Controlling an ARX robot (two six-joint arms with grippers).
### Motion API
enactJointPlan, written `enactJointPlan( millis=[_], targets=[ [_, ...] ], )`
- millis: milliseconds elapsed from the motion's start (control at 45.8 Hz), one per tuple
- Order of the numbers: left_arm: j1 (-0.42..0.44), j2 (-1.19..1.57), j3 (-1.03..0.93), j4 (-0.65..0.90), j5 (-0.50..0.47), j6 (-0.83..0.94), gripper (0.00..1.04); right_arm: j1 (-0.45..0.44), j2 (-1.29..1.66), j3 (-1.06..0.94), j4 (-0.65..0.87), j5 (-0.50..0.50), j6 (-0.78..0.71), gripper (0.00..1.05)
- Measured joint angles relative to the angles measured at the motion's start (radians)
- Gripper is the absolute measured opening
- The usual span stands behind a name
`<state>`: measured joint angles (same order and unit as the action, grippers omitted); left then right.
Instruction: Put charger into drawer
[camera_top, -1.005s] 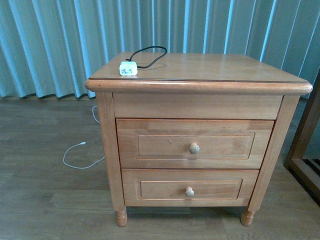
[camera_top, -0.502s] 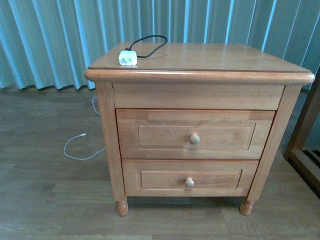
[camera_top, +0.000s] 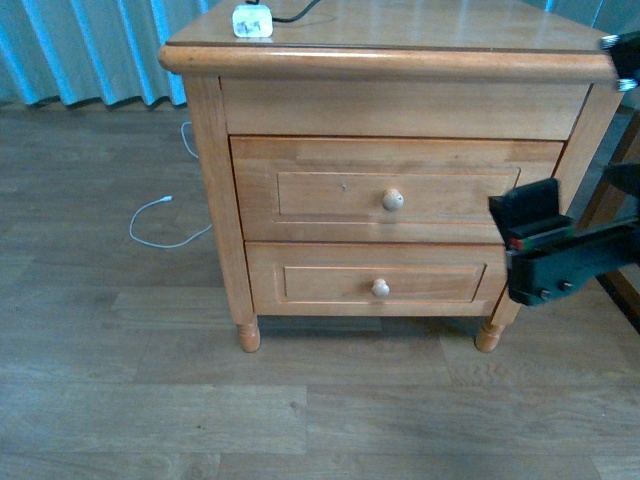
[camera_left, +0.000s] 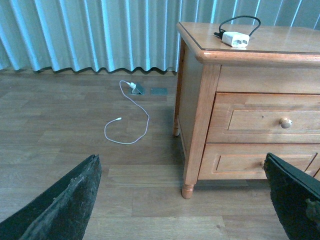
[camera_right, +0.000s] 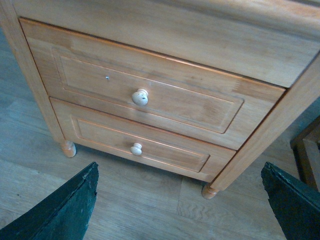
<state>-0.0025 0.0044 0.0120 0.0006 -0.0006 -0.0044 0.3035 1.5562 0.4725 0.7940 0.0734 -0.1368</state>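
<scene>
Small white boxy charger (camera_top: 252, 20) is seen at the upper left of the front frame, lying flat on the smooth, glossy top of the honey-coloured wooden nightstand (camera_top: 400, 100), near its rounded front edge. Its thin black cable (camera_left: 240, 20) is looped behind it on the same top. No gripper is touching the charger.

Taller upper wooden drawer (camera_top: 320, 195) is shut, with a recessed rectangular panel and a round pale knob (camera_top: 393, 200) at the centre of the frame. The shorter lower drawer (camera_top: 330, 284), just beneath, is also shut. Turned ball feet are noted under the nightstand.

A thin white cable (camera_top: 160, 225) is curled on the grey-brown wood-grain plank floor (camera_top: 150, 400) at centre left. A pleated blue-green curtain (camera_top: 90, 50) is hung behind.

Right gripper (camera_right: 180, 212): matte black fingers (camera_right: 65, 207) are spread wide, nothing between them, facing the drawer fronts. Its blocky black body (camera_top: 545, 255) is seen at the right edge of the front frame. Left gripper (camera_left: 180, 205): rough black fingers (camera_left: 65, 205) likewise spread wide, nothing held.
</scene>
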Motion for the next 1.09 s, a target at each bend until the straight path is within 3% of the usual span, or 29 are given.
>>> enactJointPlan(
  millis=[437,1092],
  targets=[
    [0.0,0.0,0.0,0.0,0.0,0.0,0.99,0.071,0.484,0.428,-0.036,0.102,0.071,0.96],
    [0.0,0.0,0.0,0.0,0.0,0.0,0.99,0.095,0.789,0.808,-0.117,0.167,0.143,0.96]
  ],
)
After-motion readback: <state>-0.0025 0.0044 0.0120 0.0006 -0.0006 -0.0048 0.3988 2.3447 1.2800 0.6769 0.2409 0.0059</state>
